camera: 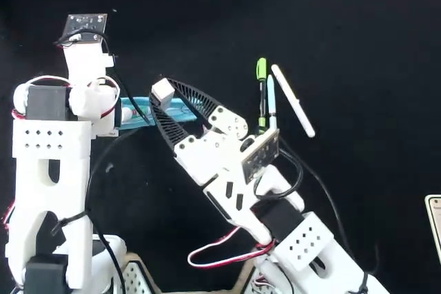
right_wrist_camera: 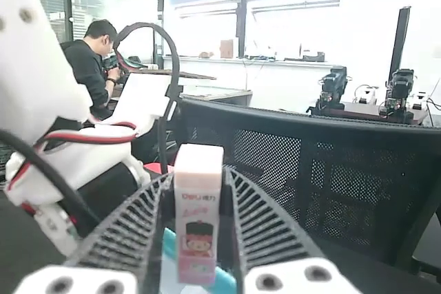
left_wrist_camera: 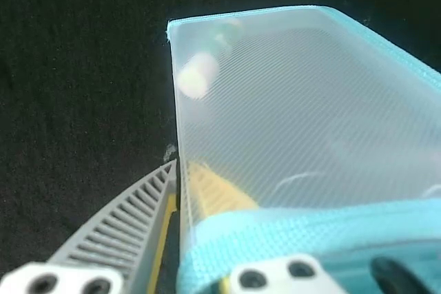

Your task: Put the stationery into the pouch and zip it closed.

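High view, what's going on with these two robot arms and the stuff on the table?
The left gripper grips one end of the teal pouch, which lies on the black table. The right gripper is shut on a white eraser, held over the pouch. A green pen, a blue pen and a white pen lie on the table beside the right arm, not yet packed.

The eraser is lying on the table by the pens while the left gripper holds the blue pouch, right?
Not quite. The eraser isn't lying on the table: the right gripper has it clamped, as the right wrist view shows. The left gripper does hold the blue pouch.
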